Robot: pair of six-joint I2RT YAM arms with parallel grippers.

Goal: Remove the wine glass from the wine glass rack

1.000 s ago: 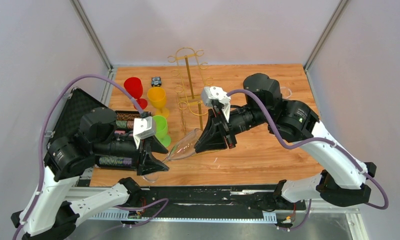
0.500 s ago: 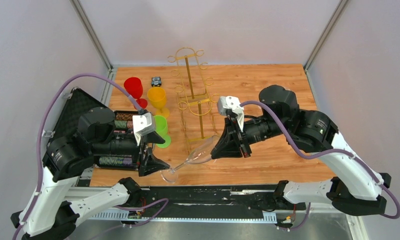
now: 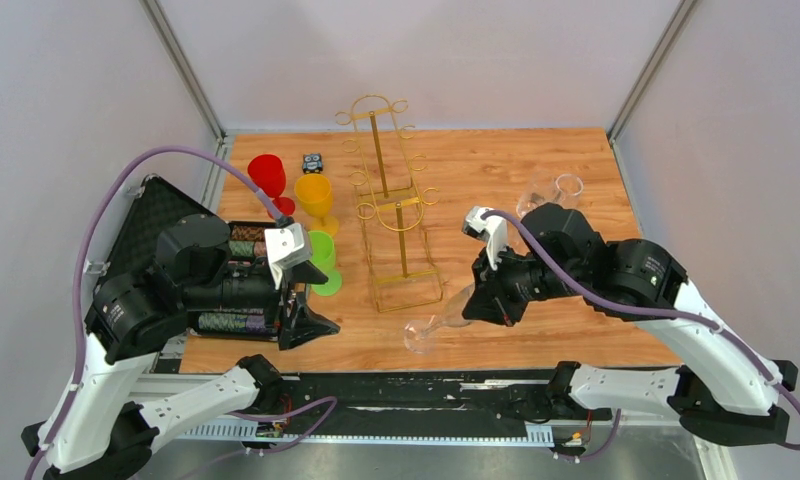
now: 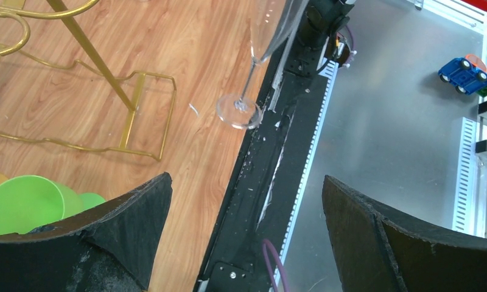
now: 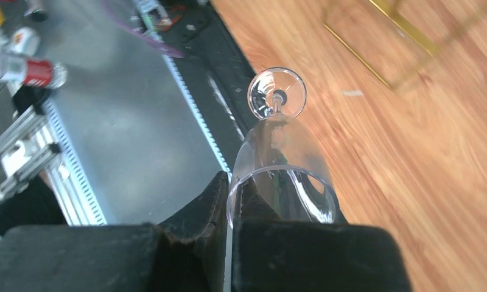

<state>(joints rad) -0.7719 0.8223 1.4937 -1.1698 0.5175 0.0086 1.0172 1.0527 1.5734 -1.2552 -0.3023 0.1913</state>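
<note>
Clear wine glass [image 3: 441, 322]: tilted foot-down, apart from its stand, so removal looks done.
wine glass rack [image 3: 393, 205]: upright, just beside.
right gripper [image 3: 484, 300]: clenched on the glass's rim, bearing it.
left gripper [image 3: 311, 325]: spread wide, empty.

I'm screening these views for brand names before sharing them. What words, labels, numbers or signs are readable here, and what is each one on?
No text can be read in any view.
Red-and-white cylinder beyond the table edge, right wrist view: any print is too blurred to read.
Toy car, left wrist view: no lettering shows.
Wine glass and wine glass rack: plain, no markings.
</note>
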